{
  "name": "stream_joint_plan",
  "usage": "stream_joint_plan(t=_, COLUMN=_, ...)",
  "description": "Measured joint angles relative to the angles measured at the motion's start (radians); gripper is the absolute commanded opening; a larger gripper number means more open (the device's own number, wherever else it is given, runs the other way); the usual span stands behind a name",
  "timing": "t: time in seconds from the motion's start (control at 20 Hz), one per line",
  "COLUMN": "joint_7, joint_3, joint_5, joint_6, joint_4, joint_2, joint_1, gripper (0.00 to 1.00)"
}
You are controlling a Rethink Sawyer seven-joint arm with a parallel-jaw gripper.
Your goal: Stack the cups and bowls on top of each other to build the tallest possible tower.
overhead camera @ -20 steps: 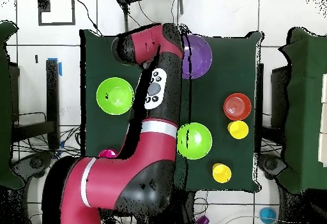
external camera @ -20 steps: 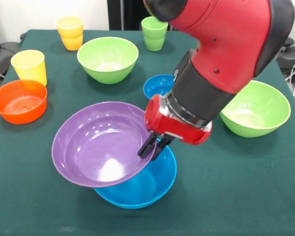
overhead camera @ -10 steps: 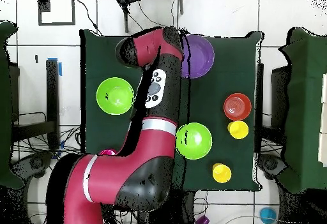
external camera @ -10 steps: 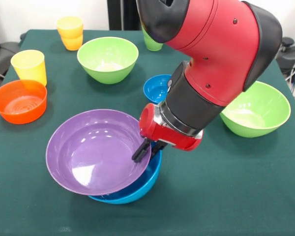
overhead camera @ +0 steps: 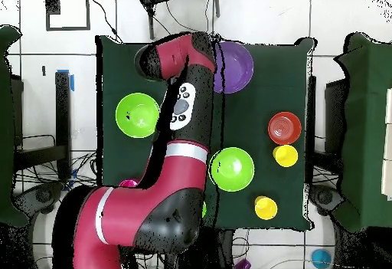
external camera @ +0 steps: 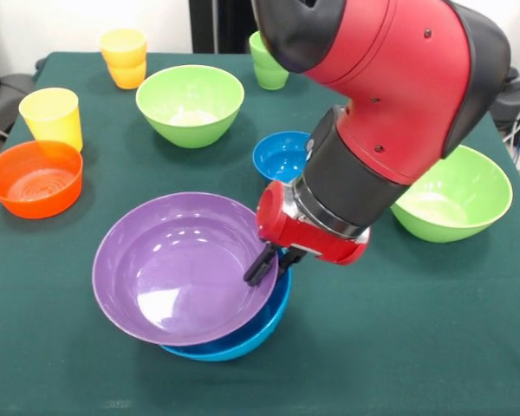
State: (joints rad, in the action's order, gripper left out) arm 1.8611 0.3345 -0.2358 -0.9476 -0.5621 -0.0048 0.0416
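Since a moment ago we have shifted the purple bowl [external camera: 184,267] slightly rightward; it sits tilted in the large blue bowl [external camera: 243,334] on the table [external camera: 399,347]. Our tool [external camera: 264,262] pinches its right rim, so release means opening and lifting straight up.

A dark green cloth covers the tabletop [external camera: 433,347]. Around it lies a white tiled floor [overhead camera: 344,17] with dark grout lines and loose cables [overhead camera: 46,175]. A pale wall [external camera: 35,22] stands behind, with a dark panel [external camera: 221,26] in it.
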Motion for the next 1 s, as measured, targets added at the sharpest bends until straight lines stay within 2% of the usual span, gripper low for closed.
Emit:
stream_joint_plan(t=0.6, joint_7=0.001, joint_3=0.017, joint_5=0.062, joint_6=-0.034, joint_4=0.005, joint_2=0.004, joint_1=0.046, gripper=0.00)
stream_joint_plan(t=1.0, joint_7=0.005, joint_3=0.031, joint_5=0.092, joint_6=-0.036, joint_4=0.021, joint_2=0.024, joint_1=0.054, gripper=0.00)
